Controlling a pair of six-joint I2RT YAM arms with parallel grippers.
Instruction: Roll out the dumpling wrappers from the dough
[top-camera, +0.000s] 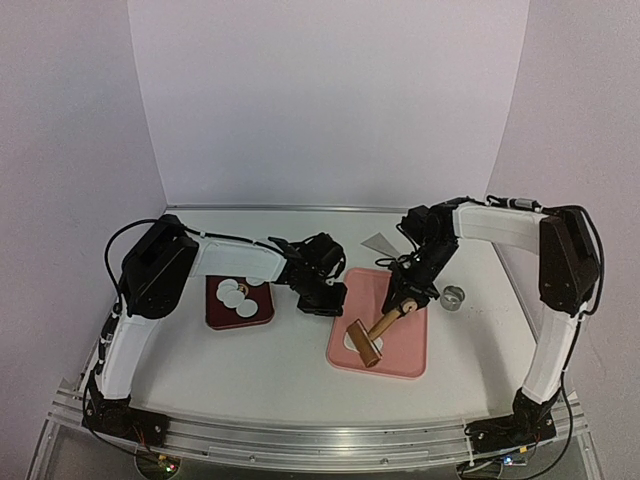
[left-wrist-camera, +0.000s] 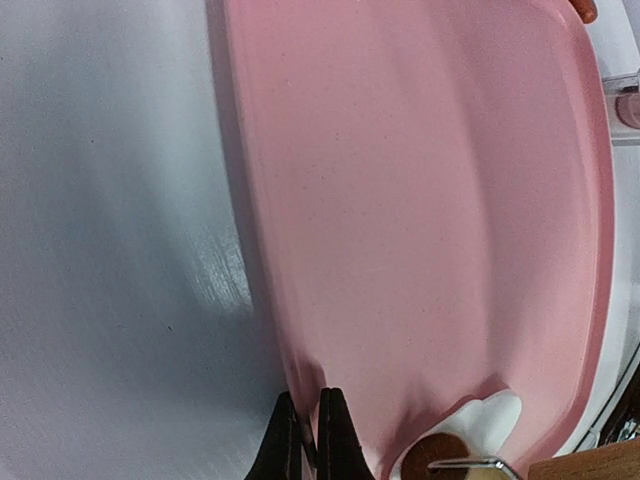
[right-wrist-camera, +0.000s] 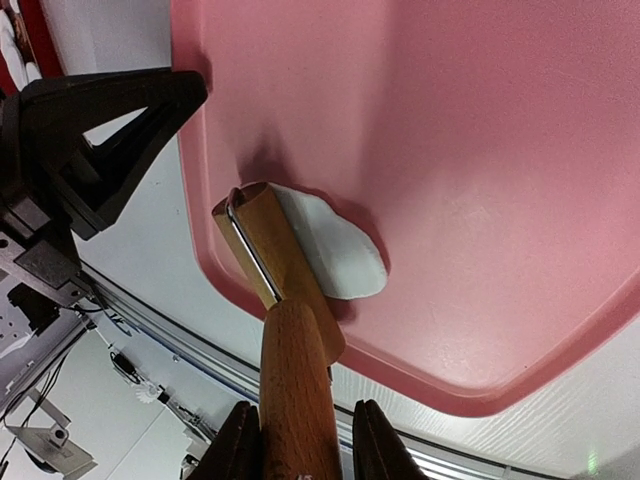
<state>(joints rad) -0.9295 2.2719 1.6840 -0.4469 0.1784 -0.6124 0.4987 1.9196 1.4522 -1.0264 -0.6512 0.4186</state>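
The dough (right-wrist-camera: 340, 255) is a flattened white patch at the near left corner of the pink board (top-camera: 400, 340). It also shows in the left wrist view (left-wrist-camera: 492, 418). My right gripper (top-camera: 406, 298) (right-wrist-camera: 298, 440) is shut on the wooden handle of a small rolling pin (right-wrist-camera: 270, 250), whose roller lies on the dough's edge. My left gripper (top-camera: 333, 292) (left-wrist-camera: 308, 435) is shut on the board's left rim (left-wrist-camera: 262, 300). The dumpling wrappers (top-camera: 236, 294), round white discs, lie on a dark red plate (top-camera: 222, 318) to the left.
A small clear cup stands right of the board. A grey flat scraper-like piece (top-camera: 380, 243) lies behind the board. White walls close in the back and sides. The left gripper's black body (right-wrist-camera: 95, 130) is close to the roller.
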